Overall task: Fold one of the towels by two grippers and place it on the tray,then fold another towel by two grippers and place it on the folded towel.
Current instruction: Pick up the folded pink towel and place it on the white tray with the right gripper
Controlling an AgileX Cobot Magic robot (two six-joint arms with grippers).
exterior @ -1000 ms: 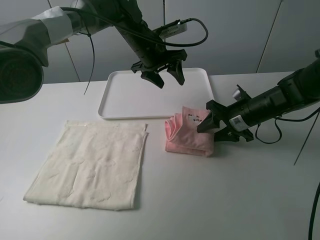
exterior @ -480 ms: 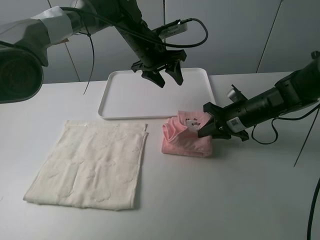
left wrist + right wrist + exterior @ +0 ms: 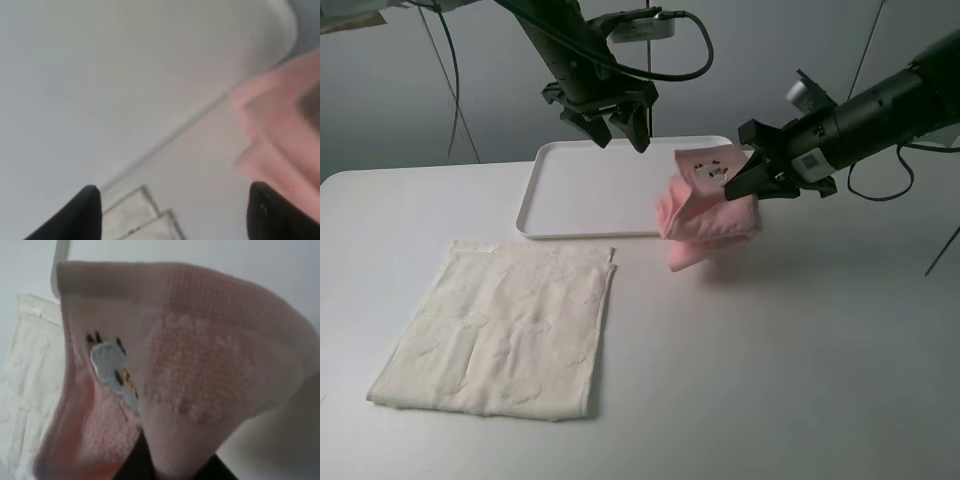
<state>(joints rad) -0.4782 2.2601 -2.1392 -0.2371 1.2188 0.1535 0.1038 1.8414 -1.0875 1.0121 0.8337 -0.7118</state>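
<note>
Pink towel (image 3: 705, 215) of soft, nubby terry cloth, its weave finely waffled with a raised embossed pattern. Cream towel (image 3: 500, 330) of the same matt, rough-looking cloth. Smooth white plastic tray (image 3: 590, 190) with a faint sheen, on a plain matt white counter (image 3: 790, 360).

The white desk (image 3: 800, 380) carries the white tray (image 3: 590, 190) near its far edge. The cream towel (image 3: 500, 330) lies flat on the desk just in front of the tray's left half, apart from its rim.
</note>
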